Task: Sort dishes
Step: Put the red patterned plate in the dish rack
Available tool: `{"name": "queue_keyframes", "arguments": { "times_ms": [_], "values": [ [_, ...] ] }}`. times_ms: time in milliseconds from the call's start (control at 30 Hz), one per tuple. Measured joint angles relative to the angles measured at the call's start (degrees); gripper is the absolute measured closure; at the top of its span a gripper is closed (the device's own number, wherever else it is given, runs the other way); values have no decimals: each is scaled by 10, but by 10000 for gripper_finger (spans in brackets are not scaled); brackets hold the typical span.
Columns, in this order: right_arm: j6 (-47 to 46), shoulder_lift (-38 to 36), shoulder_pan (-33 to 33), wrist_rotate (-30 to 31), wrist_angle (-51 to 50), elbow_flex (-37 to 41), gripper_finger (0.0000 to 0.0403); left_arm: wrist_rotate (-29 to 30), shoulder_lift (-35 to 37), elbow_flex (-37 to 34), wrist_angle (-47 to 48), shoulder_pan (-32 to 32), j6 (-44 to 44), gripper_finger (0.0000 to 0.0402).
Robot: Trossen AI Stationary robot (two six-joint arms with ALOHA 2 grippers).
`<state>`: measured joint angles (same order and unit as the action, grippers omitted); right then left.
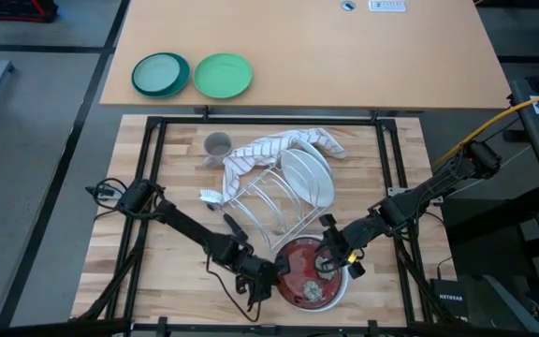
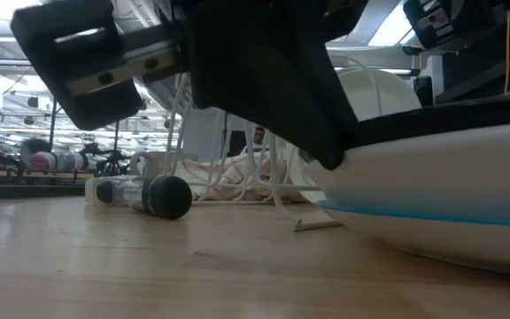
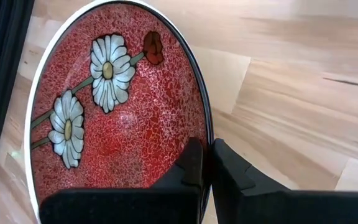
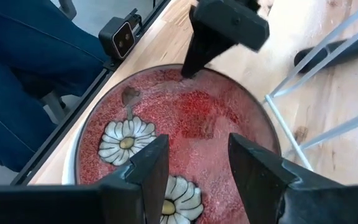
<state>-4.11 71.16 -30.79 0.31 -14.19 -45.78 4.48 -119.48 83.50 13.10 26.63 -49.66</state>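
Observation:
A red-flowered plate (image 1: 309,273) lies near the table's front edge on a white plate with a light blue band (image 2: 441,190). My left gripper (image 1: 271,277) is shut on the red plate's left rim. My right gripper (image 4: 197,168) is open over the plate's right half, fingers pointing down at its face. Two white plates (image 1: 307,173) stand on edge in the wire rack (image 1: 269,201). A small grey cup (image 1: 217,145) stands on the table behind the rack's left side. My left gripper pinches the red plate's rim (image 3: 205,149) on its left side, one finger on the red face and one on the outer side. The fingers come slanting from the table's left. The plate's right side rests on the white plate beneath.
A striped cloth (image 1: 284,145) lies draped over the rack's far side. A black-handled brush (image 2: 149,195) lies left of the rack. A teal plate (image 1: 160,75) and a green plate (image 1: 223,75) sit on the far table. A person's legs in jeans (image 4: 23,81) show beyond the near edge.

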Motion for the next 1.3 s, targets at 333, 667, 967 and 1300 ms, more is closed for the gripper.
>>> {"name": "queue_keyframes", "arguments": {
  "times_ms": [333,667,967,1300],
  "values": [
    [-112,5,0,-9,-124,0,233,25,0,15,-3,12,16,401],
    [-139,77,0,-28,-144,0,233,48,0,15,-5,16,27,401],
    [-139,150,0,-29,-128,-2,233,75,1,15,-8,17,24,401],
    [-139,195,0,-34,-66,-2,233,96,2,15,-36,18,22,401]
  ]
}}
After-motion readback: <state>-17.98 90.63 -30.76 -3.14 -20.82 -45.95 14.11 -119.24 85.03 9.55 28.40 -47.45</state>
